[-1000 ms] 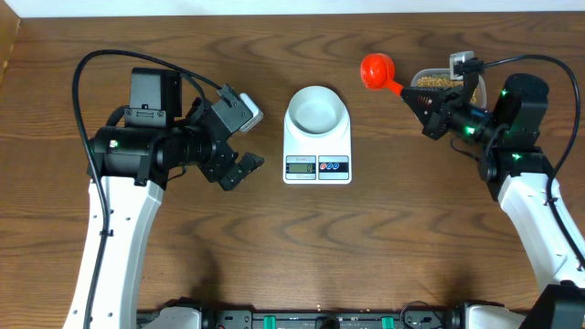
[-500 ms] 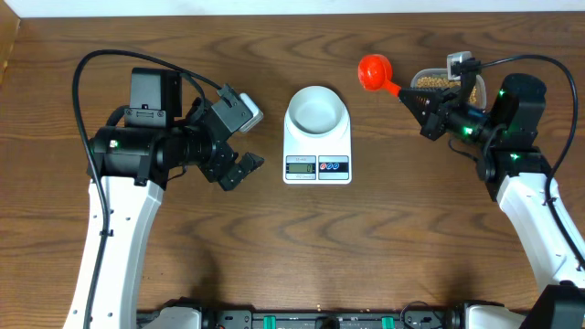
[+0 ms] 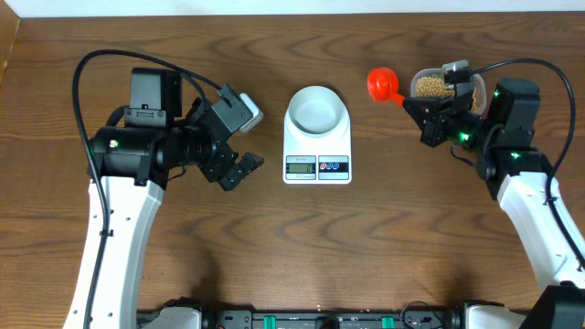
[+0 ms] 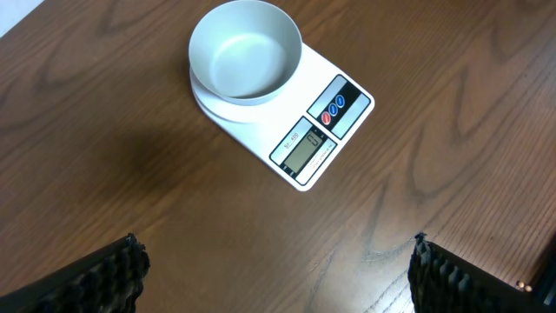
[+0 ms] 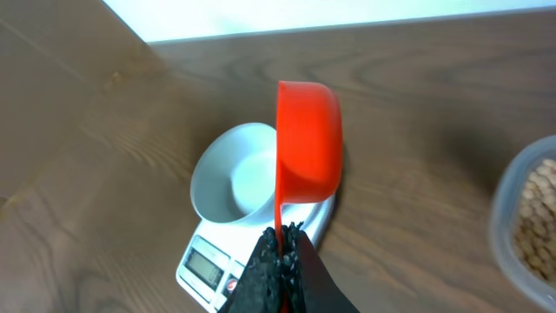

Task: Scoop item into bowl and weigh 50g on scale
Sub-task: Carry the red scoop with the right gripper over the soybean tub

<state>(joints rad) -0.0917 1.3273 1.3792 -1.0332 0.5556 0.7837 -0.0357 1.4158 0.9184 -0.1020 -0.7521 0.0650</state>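
At far right of table point(image 3: 384, 238), right gripper point(image 3: 413, 103) clamps handle end of red scoop point(image 3: 381, 83), scoop head between clear tub point(image 3: 414, 82) and scale point(image 3: 317, 165), nearer tub.
Beans point(image 3: 431, 87) all in tub; bowl point(image 3: 316, 108) sits empty on scale.
Left gripper point(image 4: 278, 269) spread wide, holding nothing.
Risks (my judgement): thin handle twists in pinch under load; light tub slides when dug into; round beans bounce past bowl; heaped scoop overshoots 50g.
Count: one scoop, one tub, one bowl, one scale; beans too many to count.

Robotics lab bench by the look of it: wood-grain table point(image 3: 302, 247), left arm point(image 3: 119, 228) and right arm point(image 3: 539, 219) rising from near corners, black cables point(image 3: 91, 64) looping overhead, equipment rail point(image 3: 302, 320) along near edge, plain white wall point(image 3: 274, 7) past far edge.
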